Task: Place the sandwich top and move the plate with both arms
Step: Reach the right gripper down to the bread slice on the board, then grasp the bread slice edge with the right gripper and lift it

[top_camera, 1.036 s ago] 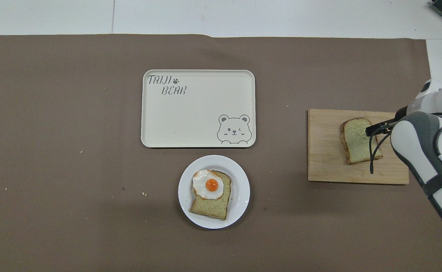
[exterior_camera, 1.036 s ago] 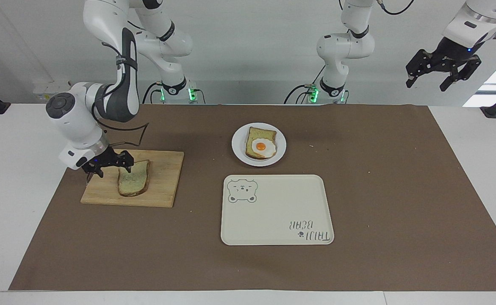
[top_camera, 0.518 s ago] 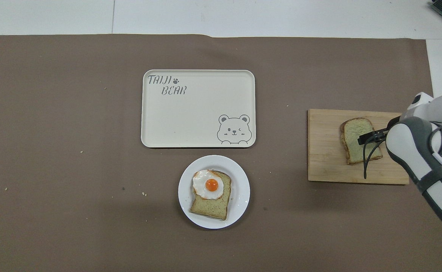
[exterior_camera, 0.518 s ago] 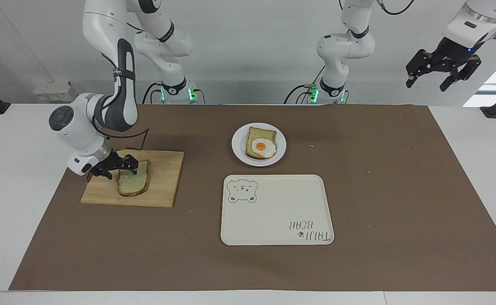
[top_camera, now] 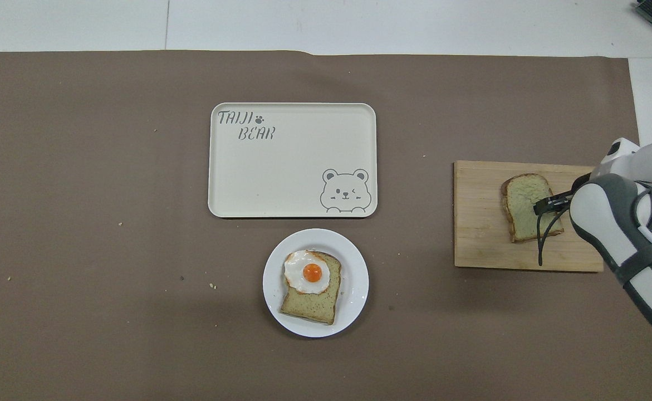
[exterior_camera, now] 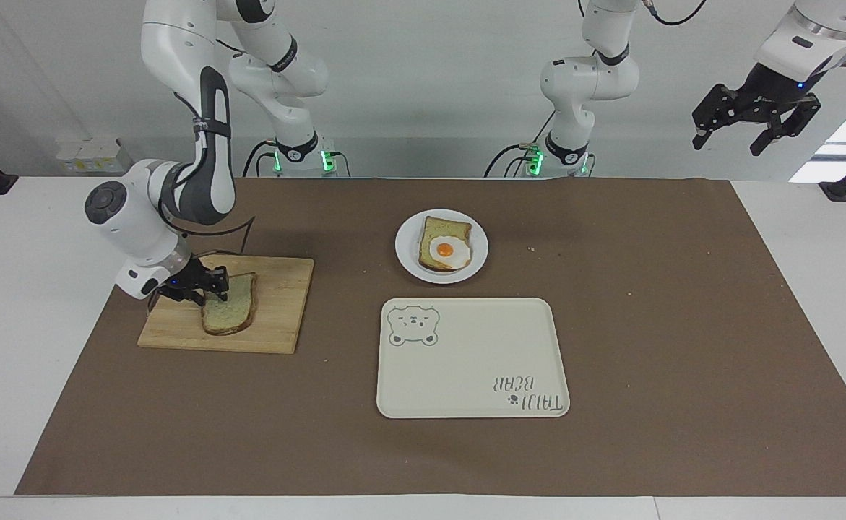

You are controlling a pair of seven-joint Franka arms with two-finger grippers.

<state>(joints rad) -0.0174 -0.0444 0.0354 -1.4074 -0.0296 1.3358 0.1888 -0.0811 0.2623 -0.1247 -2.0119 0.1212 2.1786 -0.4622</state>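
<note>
The sandwich top [exterior_camera: 235, 309] [top_camera: 526, 207], a plain bread slice, lies on a wooden cutting board [exterior_camera: 282, 307] [top_camera: 479, 223] toward the right arm's end of the table. My right gripper [exterior_camera: 209, 287] [top_camera: 543, 205] is low on the board, its fingers closing around the slice's edge. The white plate [exterior_camera: 405, 261] [top_camera: 359, 278] holds a bread slice topped with a fried egg [exterior_camera: 444, 250] [top_camera: 310, 283]. My left gripper [exterior_camera: 755, 130] waits open, high up off the left arm's end of the table, and is out of the overhead view.
A cream tray with a bear drawing [exterior_camera: 466, 361] [top_camera: 292, 167] lies just farther from the robots than the plate. A brown mat [exterior_camera: 683, 325] covers the table. Small crumbs dot the mat.
My right gripper has settled lower onto the board at the slice's edge, and its fingers are drawing together on the slice. The left arm has not moved.
</note>
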